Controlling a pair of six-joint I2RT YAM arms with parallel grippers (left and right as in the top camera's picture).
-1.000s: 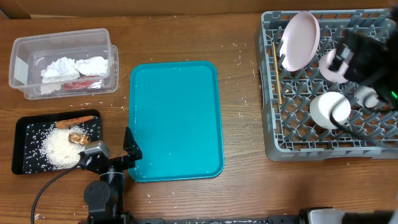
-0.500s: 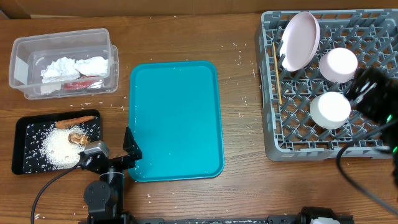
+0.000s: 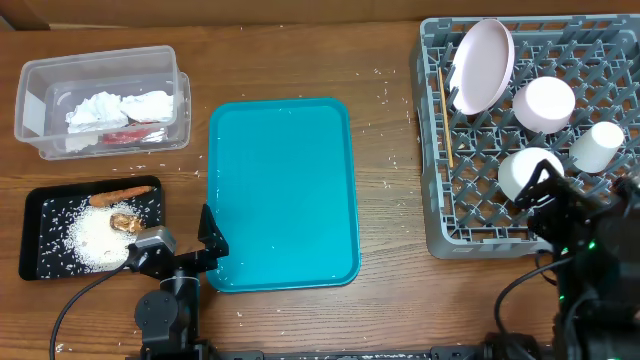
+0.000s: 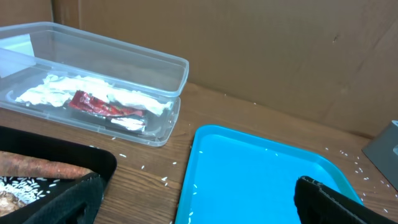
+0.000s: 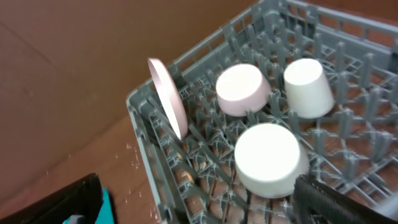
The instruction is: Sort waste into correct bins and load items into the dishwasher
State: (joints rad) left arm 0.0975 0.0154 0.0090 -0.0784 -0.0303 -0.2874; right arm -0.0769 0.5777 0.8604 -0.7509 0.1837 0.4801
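The grey dish rack (image 3: 470, 215) stands at the right. It holds an upright large plate (image 3: 481, 65), a bowl (image 3: 545, 103), a small cup (image 3: 597, 146), an upturned white dish (image 3: 528, 172) and the wooden stick (image 3: 443, 115). My right gripper (image 3: 548, 198) is open and empty at the rack's front, just before the upturned dish (image 5: 267, 158). The clear tub (image 3: 40, 75) holds tissues (image 3: 120, 106) and the red wrapper (image 4: 99, 104). The black tray (image 3: 35, 255) holds rice (image 3: 95, 240), the carrot (image 3: 122, 193) and a brown lump (image 3: 125, 222). My left gripper (image 3: 190, 250) is open and empty between the black tray and the teal tray.
The teal serving tray (image 3: 283, 190) lies mid-table with a few rice grains on it. Loose grains are scattered on the wood around it. A cardboard wall runs along the back. In the right wrist view the plate (image 5: 168, 96), bowl (image 5: 242, 90) and cup (image 5: 308, 87) show.
My right arm has drawn back from over the rack's right side toward the front edge. The small cup now shows in the rack. The left arm has not moved.
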